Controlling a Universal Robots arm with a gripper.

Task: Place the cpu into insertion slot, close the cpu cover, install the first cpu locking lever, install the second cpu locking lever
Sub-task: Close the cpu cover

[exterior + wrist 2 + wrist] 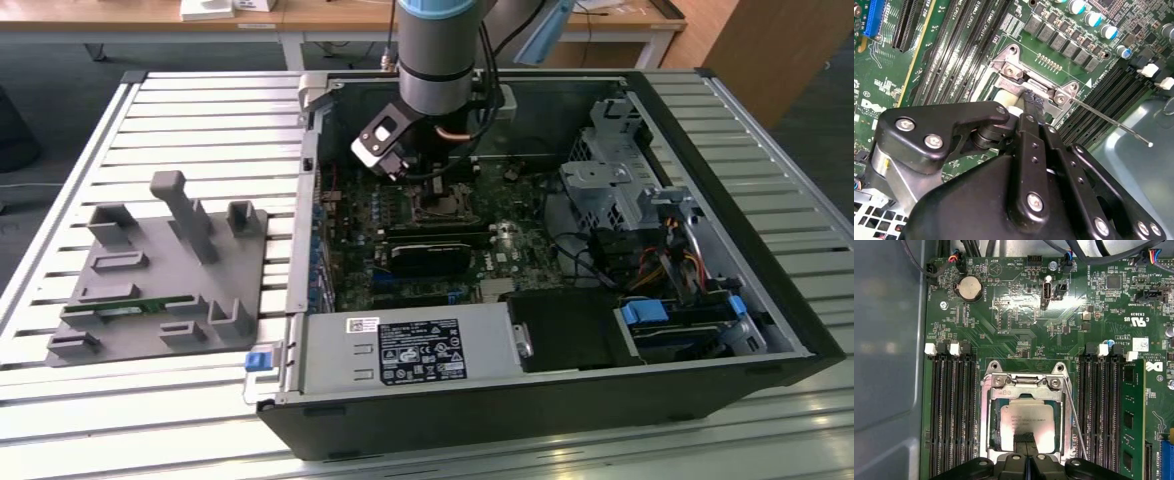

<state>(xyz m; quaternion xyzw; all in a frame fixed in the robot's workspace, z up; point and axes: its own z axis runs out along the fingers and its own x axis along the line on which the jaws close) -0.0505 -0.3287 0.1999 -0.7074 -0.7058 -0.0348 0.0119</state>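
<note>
The cpu, a pale silver square, lies in the insertion slot on the green motherboard. The cpu cover, a silver frame with a window, lies flat around it. My gripper hangs just over the chip with its black fingers pressed together, and its tips are at the cover's hinge end in the second wrist view. A thin wire locking lever slants loose along one side of the socket, its free end sticking out over the memory slots. The arm reaches down into the open case.
Black memory slots flank the socket, with a green memory module on one side. A long black module sits in front of the socket. A drive cage and cables are at the exterior view's right, a grey fixture at its left.
</note>
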